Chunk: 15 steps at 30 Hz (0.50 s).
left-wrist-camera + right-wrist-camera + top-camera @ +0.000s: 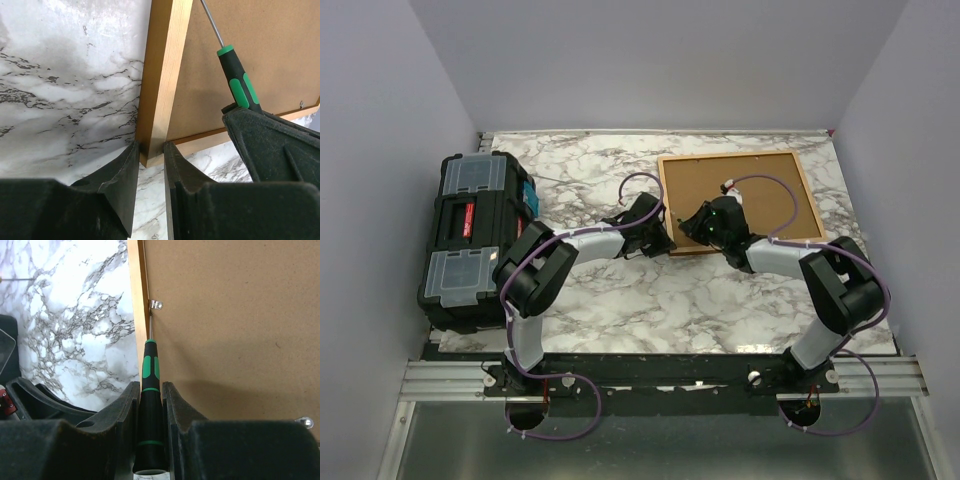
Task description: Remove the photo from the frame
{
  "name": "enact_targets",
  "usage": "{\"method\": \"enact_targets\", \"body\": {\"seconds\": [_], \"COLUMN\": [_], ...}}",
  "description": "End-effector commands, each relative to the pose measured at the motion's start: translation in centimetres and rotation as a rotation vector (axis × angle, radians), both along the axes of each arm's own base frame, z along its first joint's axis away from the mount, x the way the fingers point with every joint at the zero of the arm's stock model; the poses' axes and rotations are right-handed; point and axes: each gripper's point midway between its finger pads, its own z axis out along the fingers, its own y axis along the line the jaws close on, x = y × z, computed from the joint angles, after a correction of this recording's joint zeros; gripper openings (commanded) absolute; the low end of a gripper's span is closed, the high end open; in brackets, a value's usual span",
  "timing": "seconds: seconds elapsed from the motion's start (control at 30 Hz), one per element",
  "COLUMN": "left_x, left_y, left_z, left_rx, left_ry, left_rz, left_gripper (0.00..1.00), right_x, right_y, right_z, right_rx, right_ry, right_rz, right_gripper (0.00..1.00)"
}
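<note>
The frame point(663, 205) lies face down on the marble table, its brown backing board point(760, 200) facing up. The photo is hidden beneath that board. My left gripper point(151, 147) is shut on the frame point(162, 90) at its near left corner, one finger on each side of the rail. My right gripper point(150, 387) is shut on a black-and-green screwdriver point(150, 370). The screwdriver's thin shaft runs along the inside of the frame rail point(137, 285) up to a small metal clip point(156, 305). In the top view the right gripper point(710, 222) is over the board's near left part.
A black toolbox point(470, 240) stands at the table's left edge. A second metal clip point(305, 421) sits on the frame's near rail. The right gripper's body point(275, 145) is close to the right of my left fingers. Grey walls enclose the table.
</note>
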Motion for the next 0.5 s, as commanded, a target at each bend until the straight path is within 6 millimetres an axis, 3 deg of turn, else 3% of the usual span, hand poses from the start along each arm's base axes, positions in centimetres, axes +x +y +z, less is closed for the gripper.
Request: {"method": "enact_targets", "body": {"seconds": [0.0, 0.33, 0.47], "left_x": [-4.5, -4.5, -4.3], "left_y": [2.9, 2.9, 2.7], "left_z": [-6.0, -6.1, -5.0], "left_rx": [0.155, 0.153, 0.152], "left_ry": [0.182, 0.18, 0.149], "left_rz": [-0.024, -0.031, -0.058], "left_gripper": [0.26, 0.26, 0.27], "right_x": [3.0, 6.6, 6.7], "right_y": [-1.3, -1.3, -1.1], "right_z": [1.6, 5.3, 6.9], "right_rx": [0.024, 0.039, 0.009], "right_ry": [-0.06, -0.136, -0.152], "right_rz": [-0.153, -0.25, -0.216], "right_gripper": [0.0, 0.0, 0.0]}}
